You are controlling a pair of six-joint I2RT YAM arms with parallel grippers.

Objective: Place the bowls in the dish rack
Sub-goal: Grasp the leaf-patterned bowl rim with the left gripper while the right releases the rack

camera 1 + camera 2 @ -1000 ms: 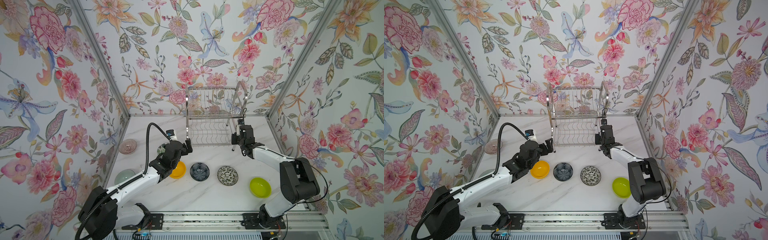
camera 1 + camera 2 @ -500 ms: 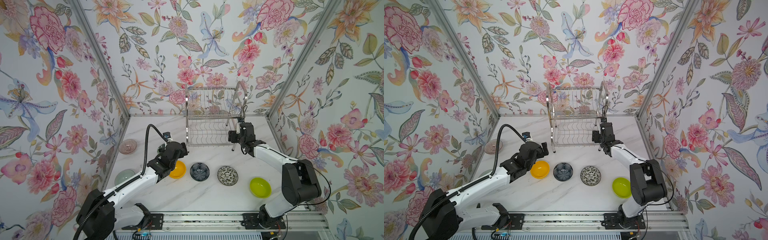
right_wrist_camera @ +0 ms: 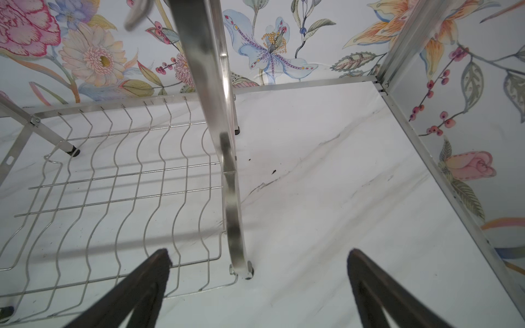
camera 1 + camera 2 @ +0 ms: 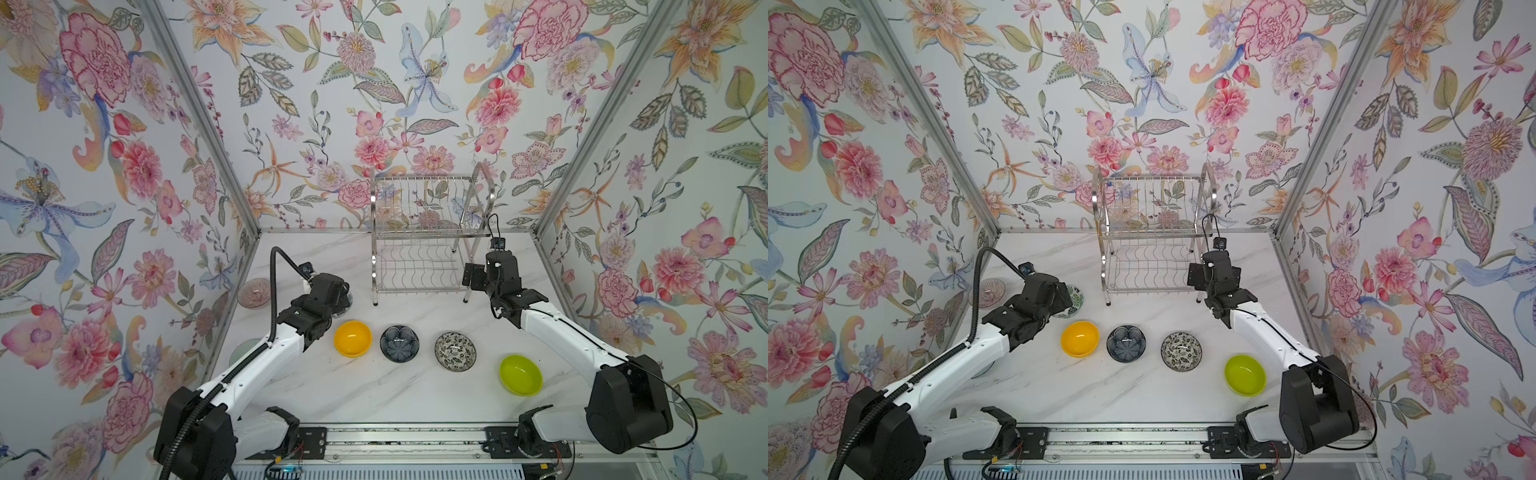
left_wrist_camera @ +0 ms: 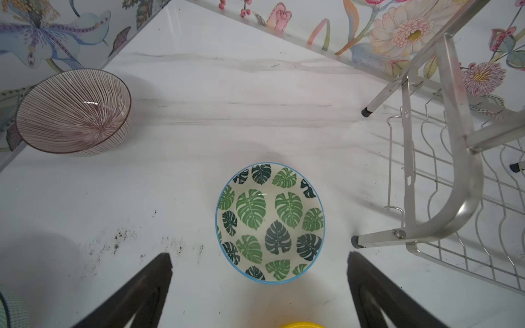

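Floral wallpaper (image 4: 374, 83) encloses a white marble surface (image 4: 374, 395). Left of the dish rack (image 4: 424, 249), the left gripper (image 5: 259, 255) gapes wide, holding nothing, over the leaf-print bowl (image 5: 270, 224). In front of the rack stand 4 more: orange-yellow bowl (image 4: 353, 338), dark blue bowl (image 4: 399, 343), black-white floral bowl (image 4: 455, 351), lime green bowl (image 4: 521, 375). At the rack's right front leg the right gripper (image 3: 258, 251) spreads wide, holding nothing.

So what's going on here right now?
Nothing is loaded yet: the dish rack holds no bowls. The left gripper, open, is poised over the leaf-pattern bowl without touching it. The right gripper, open and empty, sits by the rack's near right leg. The orange bowl, dark blue bowl, black-white bowl and lime bowl wait in a row.
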